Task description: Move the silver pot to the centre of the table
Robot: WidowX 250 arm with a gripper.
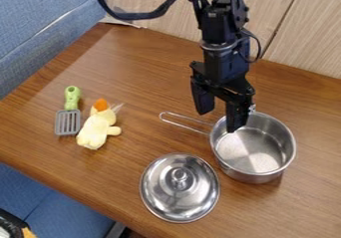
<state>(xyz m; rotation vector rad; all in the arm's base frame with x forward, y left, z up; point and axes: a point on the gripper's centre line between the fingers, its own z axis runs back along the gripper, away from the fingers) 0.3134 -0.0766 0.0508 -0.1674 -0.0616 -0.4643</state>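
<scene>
Gripper (pixel 220 121) spread over the rim of the silver pot (pixel 256 155) at its ten o'clock; smooth, round steel, it sits at four o'clock on the wood-grained worktop (pixel 146 72), domed lid (pixel 180 197) at six.

Spatula (pixel 68 122) left of toy (pixel 97 130), pot (pixel 256 152) right, lid (pixel 180 197) before pot

You have a shiny, smooth metal pot (pixel 256 155), a glossy metal lid (pixel 180 188), a wood-grained tabletop (pixel 143 95) and a plush, cloth-like toy (pixel 98 128).
</scene>
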